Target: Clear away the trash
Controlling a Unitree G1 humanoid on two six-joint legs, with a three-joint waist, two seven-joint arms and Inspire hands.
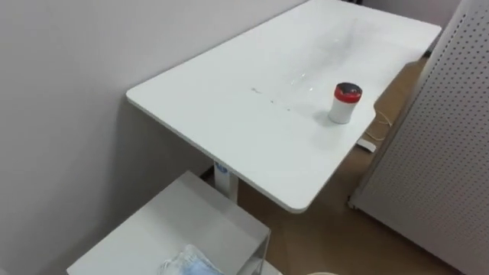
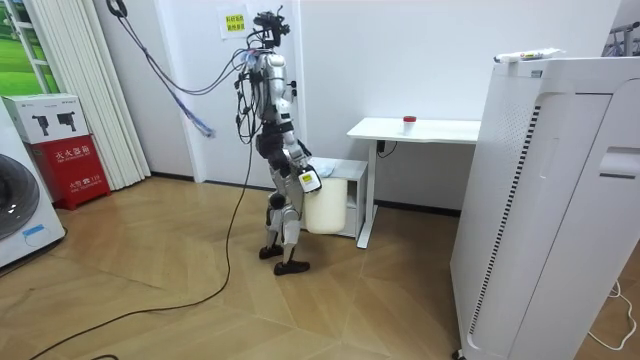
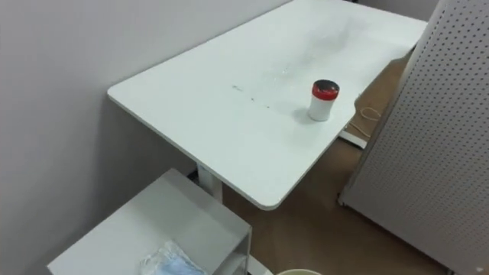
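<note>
A crumpled bluish-white wad [image 1: 187,263] lies on the low white cabinet [image 1: 191,218], at the bottom edge of the eye views. A small white canister with a red lid [image 1: 345,103] stands upright on the white table [image 1: 244,130], near its right edge. In the room view I stand facing the cabinet and the table's end. My right hand [image 2: 308,180] hangs low at my hip beside a white waste bin [image 2: 326,205].
A white perforated panel [image 1: 435,145] stands close to the table's right side. A grey wall runs along the left. In the room view a tall white appliance [image 2: 545,200] fills the right and wooden floor lies behind me.
</note>
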